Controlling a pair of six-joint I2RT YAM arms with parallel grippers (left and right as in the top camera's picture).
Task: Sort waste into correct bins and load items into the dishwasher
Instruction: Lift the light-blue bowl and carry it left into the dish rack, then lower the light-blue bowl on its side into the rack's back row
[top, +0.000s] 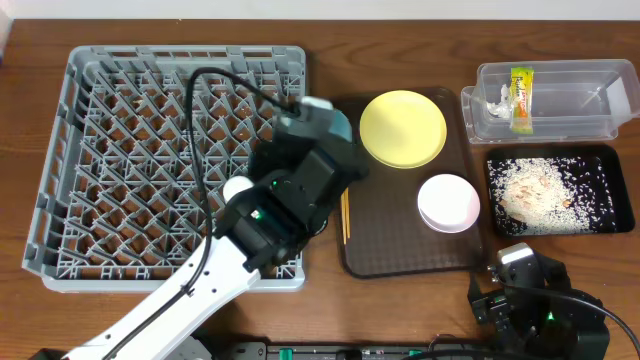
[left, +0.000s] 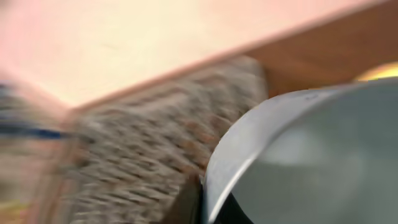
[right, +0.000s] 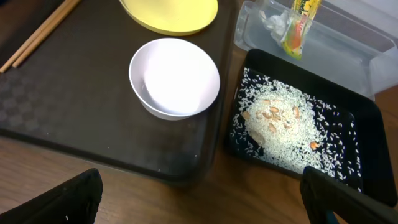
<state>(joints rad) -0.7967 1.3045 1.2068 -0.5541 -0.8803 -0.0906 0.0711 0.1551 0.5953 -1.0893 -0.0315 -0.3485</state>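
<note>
Overhead: one yellow plate (top: 402, 128), one white bowl (top: 448, 202), one blue bowl (top: 343, 124).

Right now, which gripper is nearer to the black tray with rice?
Right. The right gripper is just in front of the black tray; the left gripper is far off, by the dish rack.

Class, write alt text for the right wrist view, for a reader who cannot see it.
A white bowl sits on a dark brown tray, beside a black tray of rice scraps. Beyond them are a yellow plate, chopsticks and a clear tub holding a wrapper and tissue. The fingers of the open right gripper frame the bottom corners.
</note>
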